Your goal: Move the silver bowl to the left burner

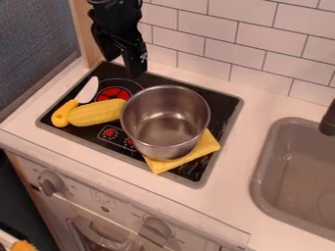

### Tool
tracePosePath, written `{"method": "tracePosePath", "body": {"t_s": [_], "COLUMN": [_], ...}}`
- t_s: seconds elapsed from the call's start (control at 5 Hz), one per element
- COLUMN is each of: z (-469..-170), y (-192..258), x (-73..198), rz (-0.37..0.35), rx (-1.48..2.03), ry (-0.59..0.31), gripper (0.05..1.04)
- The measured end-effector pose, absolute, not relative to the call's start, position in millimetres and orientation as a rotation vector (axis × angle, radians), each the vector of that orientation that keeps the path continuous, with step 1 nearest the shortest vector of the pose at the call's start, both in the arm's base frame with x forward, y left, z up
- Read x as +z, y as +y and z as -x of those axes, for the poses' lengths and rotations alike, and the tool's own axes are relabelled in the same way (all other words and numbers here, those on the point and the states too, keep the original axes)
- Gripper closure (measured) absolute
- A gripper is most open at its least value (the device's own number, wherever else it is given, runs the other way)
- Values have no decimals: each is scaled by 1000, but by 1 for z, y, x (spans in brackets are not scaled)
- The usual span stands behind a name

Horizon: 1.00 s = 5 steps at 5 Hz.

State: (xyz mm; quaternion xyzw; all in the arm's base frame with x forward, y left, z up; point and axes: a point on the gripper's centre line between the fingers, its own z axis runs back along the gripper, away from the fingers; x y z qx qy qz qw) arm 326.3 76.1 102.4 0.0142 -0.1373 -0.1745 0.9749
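Crowding on the stove [226,117] is the main danger: the left burner [114,93] has corn [97,112] at its near edge, so the silver bowl [165,122], now right of that burner, could push the cob or come down tilted on it. Its smooth, rounded wall might slip in a poor pinch at the rim. The yellow cloth [190,159], partly under the bowl, could drag along or let it slide. The gripper [123,68], its fingers parted and holding nothing, is above the far side of the left burner; coming down too far left, it might knock the knife [77,100]. Of the containers, the sink [262,171] shows its grey basin, and the upright bowl shows only bare metal inside.
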Motion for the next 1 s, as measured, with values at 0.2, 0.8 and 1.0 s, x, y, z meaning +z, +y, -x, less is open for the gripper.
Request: {"method": "tracePosePath", "body": {"t_s": [0.2, 0.8, 1.0], "z": [-326, -334, -332], "y": [75, 53, 48], "x": [94, 66, 48], "rz": [-14, 110, 166], "rx": [-350, -390, -399], "ry": [-256, -259, -218], "gripper": [83, 83, 83]}}
